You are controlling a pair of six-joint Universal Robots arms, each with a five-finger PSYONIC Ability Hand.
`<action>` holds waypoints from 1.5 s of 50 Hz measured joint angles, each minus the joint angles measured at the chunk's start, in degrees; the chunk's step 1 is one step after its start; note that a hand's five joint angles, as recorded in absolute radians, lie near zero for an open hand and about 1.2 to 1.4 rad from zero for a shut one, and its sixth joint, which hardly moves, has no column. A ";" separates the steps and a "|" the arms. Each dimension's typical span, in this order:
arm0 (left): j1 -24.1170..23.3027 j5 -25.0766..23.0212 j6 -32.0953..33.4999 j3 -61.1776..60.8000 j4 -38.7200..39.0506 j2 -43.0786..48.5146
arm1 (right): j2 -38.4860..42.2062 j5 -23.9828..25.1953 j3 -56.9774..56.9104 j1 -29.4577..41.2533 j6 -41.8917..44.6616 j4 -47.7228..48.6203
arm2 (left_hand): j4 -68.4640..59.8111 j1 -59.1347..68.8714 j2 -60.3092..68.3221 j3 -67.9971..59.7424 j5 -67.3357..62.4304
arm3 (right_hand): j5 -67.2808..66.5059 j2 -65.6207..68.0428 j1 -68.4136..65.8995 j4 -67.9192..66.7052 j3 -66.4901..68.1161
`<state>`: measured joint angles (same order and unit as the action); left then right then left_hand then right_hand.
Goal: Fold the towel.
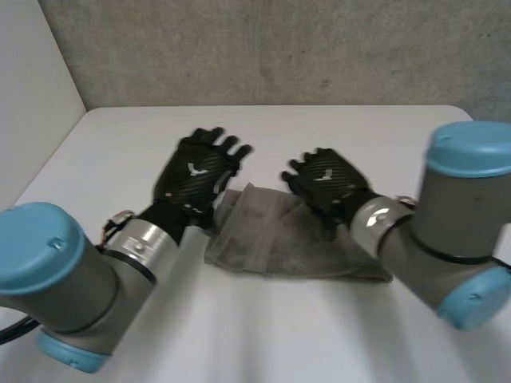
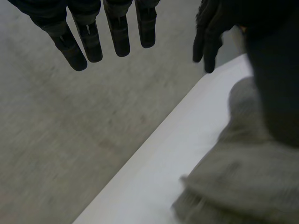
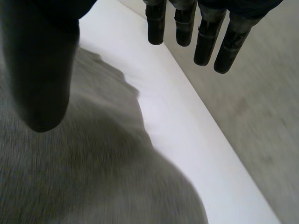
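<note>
A grey towel (image 1: 279, 239) lies folded into a thick strip on the white table (image 1: 120, 152), between my two arms. My left hand (image 1: 196, 175) hovers over the towel's left end, fingers (image 2: 93, 37) straight and spread with nothing in them; the towel (image 2: 243, 186) lies to the right of its palm. My right hand (image 1: 327, 179) is above the towel's far edge, right of the middle. Its fingers (image 3: 201, 32) are straight and its thumb (image 3: 42, 70) stands apart, holding nothing, with the towel (image 3: 93, 177) beneath it.
The table's far edge (image 1: 271, 106) meets a grey concrete wall (image 1: 279, 48) just beyond both hands. A white side wall (image 1: 32, 88) stands at the left. Bare tabletop (image 1: 303, 335) lies in front of the towel.
</note>
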<state>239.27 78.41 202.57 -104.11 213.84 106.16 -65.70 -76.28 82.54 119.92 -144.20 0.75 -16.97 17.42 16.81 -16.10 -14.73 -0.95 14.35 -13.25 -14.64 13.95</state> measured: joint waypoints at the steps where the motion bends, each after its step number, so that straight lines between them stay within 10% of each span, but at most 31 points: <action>1: -1.49 0.08 0.01 0.73 0.00 0.44 | -1.65 -0.02 2.01 -1.76 -1.44 -0.03 | 0.00 0.00 0.00 0.01 0.02 | 0.00 0.00 0.00 0.00 0.00; 16: -8.50 5.16 0.73 14.41 -1.10 16.52 | -8.43 0.62 20.65 -15.13 -5.41 1.69 | 0.00 0.00 0.00 0.02 0.14 | -9.42 4.80 -6.29 -5.07 5.60; 36: -6.87 11.60 0.78 16.96 -6.31 22.45 | -3.19 0.64 22.45 -17.14 -9.96 8.11 | 0.00 0.00 0.00 0.02 -0.05 | -55.58 51.79 -53.08 -51.83 52.32; 49: -7.04 15.04 0.79 16.03 -6.33 21.31 | -4.00 0.05 23.43 -17.20 -11.73 7.59 | 0.00 0.00 0.00 0.02 -0.05 | -21.76 19.74 -21.06 -17.91 18.82; 75: -7.20 14.96 0.26 15.69 -6.36 19.74 | -5.89 0.56 25.34 -16.69 -16.06 8.16 | 0.00 0.00 0.00 0.02 -0.03 | -23.67 19.92 -21.86 -19.69 20.46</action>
<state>232.07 93.36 202.82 -88.43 207.48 125.90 -71.59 -75.72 107.88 103.23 -160.26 8.91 -16.97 17.41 16.81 -16.08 -14.76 -24.62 34.27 -35.11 -34.33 34.42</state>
